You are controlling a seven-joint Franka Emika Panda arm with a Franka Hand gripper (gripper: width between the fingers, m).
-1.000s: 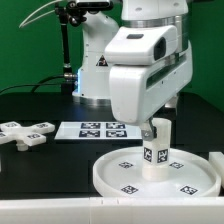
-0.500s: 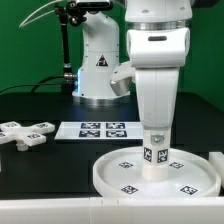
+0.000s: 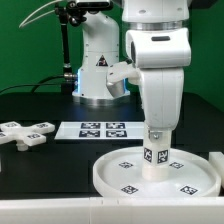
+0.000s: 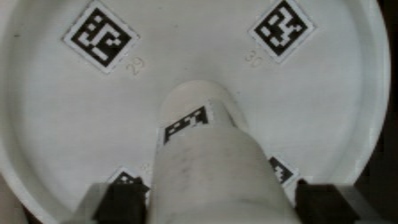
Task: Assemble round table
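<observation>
The leg [image 3: 156, 160] is being held upright at the middle of the round disc [image 3: 108, 172], its base set among the disc's square tags. Its upper end is being grasped by the pincer [image 3: 158, 136], clenched on it from straight above. The disc is being carried by the black table [image 3: 40, 172], near and toward the exterior view's right. The marker board [image 3: 98, 130] is lying just beyond it, and the cross-shaped foot [image 3: 25, 131] is lying well apart, at the exterior view's left.
</observation>
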